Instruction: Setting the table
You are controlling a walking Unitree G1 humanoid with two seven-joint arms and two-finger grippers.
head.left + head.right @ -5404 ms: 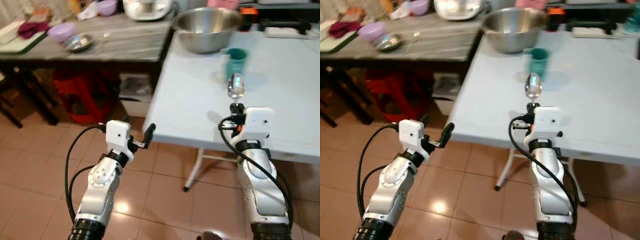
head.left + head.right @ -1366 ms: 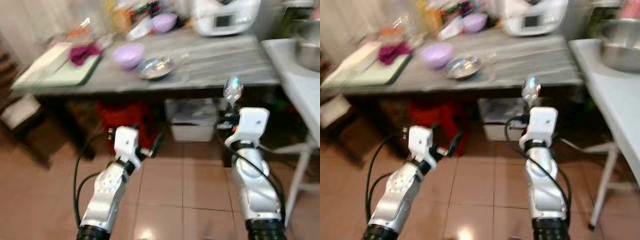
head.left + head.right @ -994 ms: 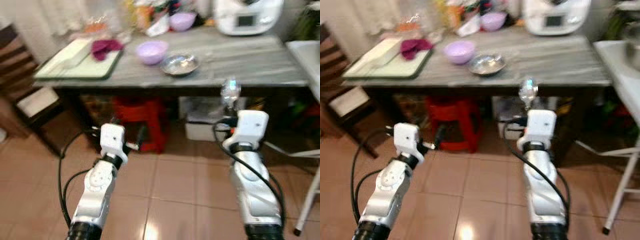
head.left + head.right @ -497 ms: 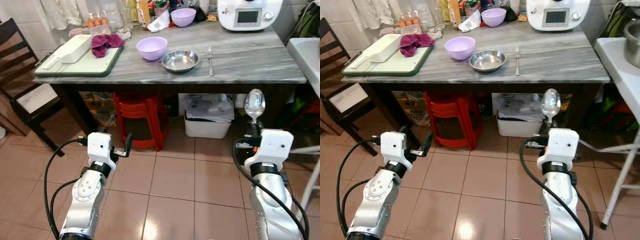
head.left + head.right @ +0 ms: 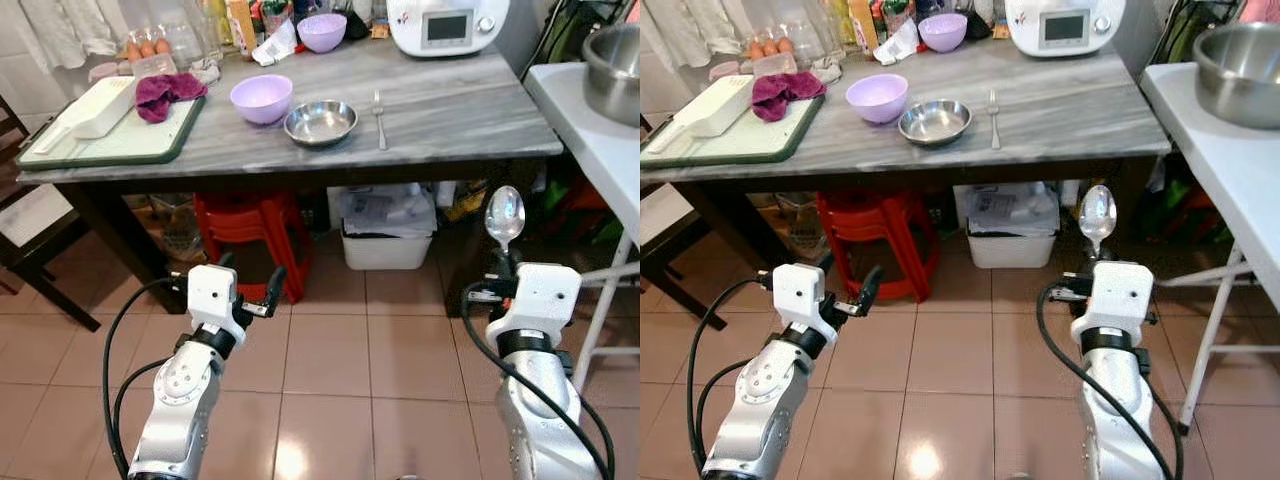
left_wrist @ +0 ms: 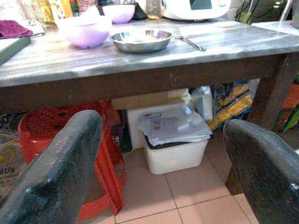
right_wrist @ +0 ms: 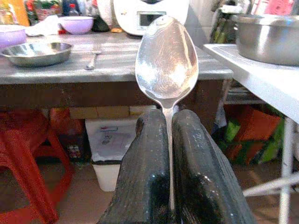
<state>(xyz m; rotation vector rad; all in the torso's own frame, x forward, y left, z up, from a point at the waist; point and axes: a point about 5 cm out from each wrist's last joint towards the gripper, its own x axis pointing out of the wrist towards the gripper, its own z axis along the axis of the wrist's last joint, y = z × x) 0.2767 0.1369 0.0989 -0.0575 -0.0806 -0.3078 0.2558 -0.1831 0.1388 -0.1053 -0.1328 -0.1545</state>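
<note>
My right gripper (image 5: 504,262) is shut on the handle of a steel spoon (image 5: 504,216) that lies about level, bowl forward, over the tiled floor in front of the grey marble table (image 5: 460,110). The spoon (image 7: 167,60) sticks out from between the black fingers (image 7: 145,172) in the right wrist view. On the table lie a steel plate (image 5: 320,122), a fork (image 5: 379,104) and a lilac bowl (image 5: 261,98). My left gripper (image 5: 262,295) is open and holds nothing, a little above table-top height before the table; its fingers (image 6: 60,172) stand wide apart.
A red stool (image 5: 245,225) and a white bin (image 5: 385,235) sit under the table. A white folding table (image 5: 590,120) with a large steel bowl (image 5: 612,55) is at the right. A green board (image 5: 90,140) with a red cloth (image 5: 165,90), a second purple bowl (image 5: 322,30) and a white appliance (image 5: 445,22) are further back.
The camera has swung right and come a little nearer the table, so the white table and steel bowl show again. Both grippers keep their pose; the spoon stays gripped.
</note>
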